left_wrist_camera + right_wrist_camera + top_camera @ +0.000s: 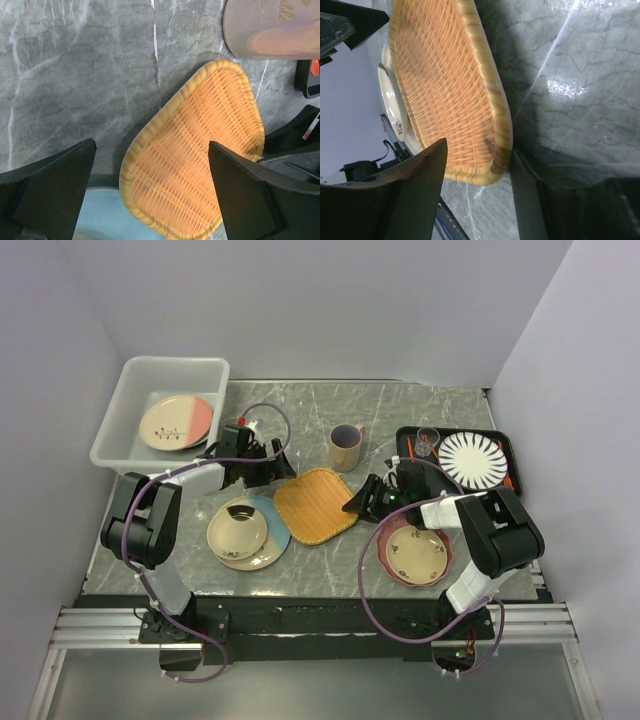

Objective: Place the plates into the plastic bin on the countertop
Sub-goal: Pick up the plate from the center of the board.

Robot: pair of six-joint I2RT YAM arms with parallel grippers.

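One tabletop [420,405] carries one plastic bin [175,361] at its far-left corner, with one cream-and-pink plate [176,422] inside. One woven tray [315,505] lies in the middle. More plates sit outside the bin: left stack [240,535], right stack [415,553] and a striped one on the black tray. There is one mug [345,447]. The left fingers [262,470] are spread wide above the woven tray. The right fingers [365,502] straddle its rim, but whether they grip it is unclear.

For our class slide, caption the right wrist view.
Right gripper straddles the orange woven tray at its rim, marble countertop alongside.
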